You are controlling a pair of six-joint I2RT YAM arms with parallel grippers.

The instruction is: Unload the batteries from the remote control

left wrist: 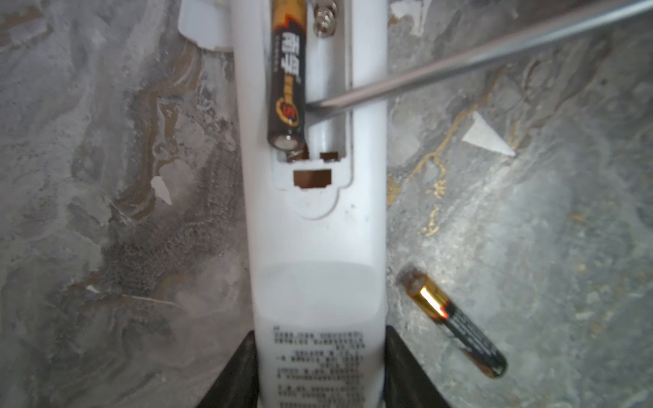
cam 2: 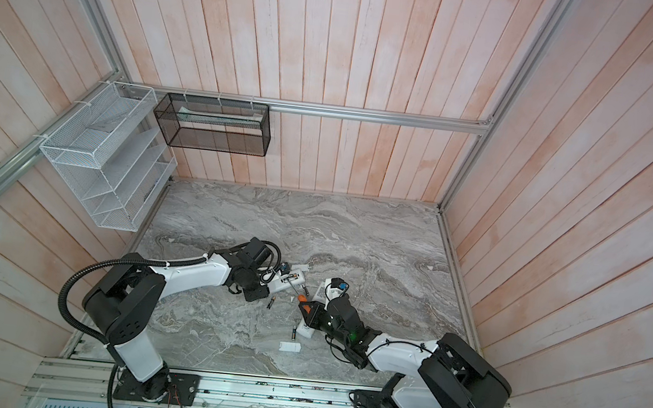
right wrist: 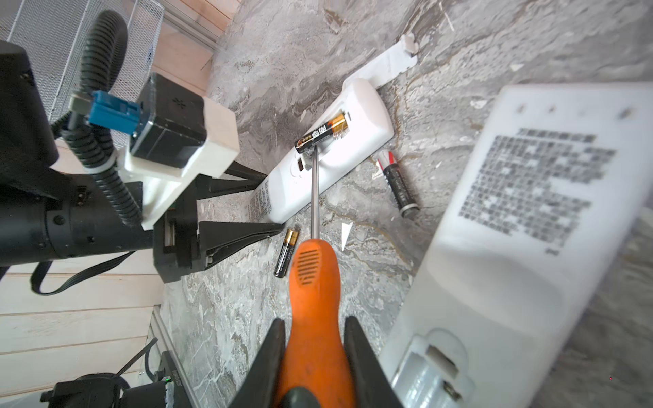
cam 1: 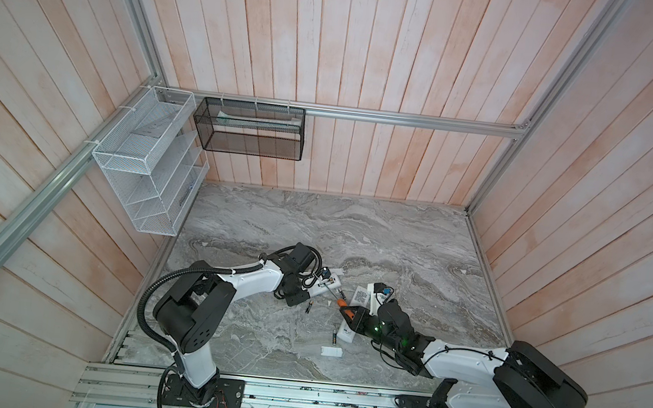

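Battery end sits raised; right hand, clamped on screwdriver, should pry gently while left hand pins remote control.

Tabletop, grey marble-look. On it: remote w/ open bay; 2nd remote, label up; loose batt. just beside 1st; red-ended batt.; lone batt.; white cover; 2nd cover.

A white wire rack and black mesh basket hang beside the marble tabletop.
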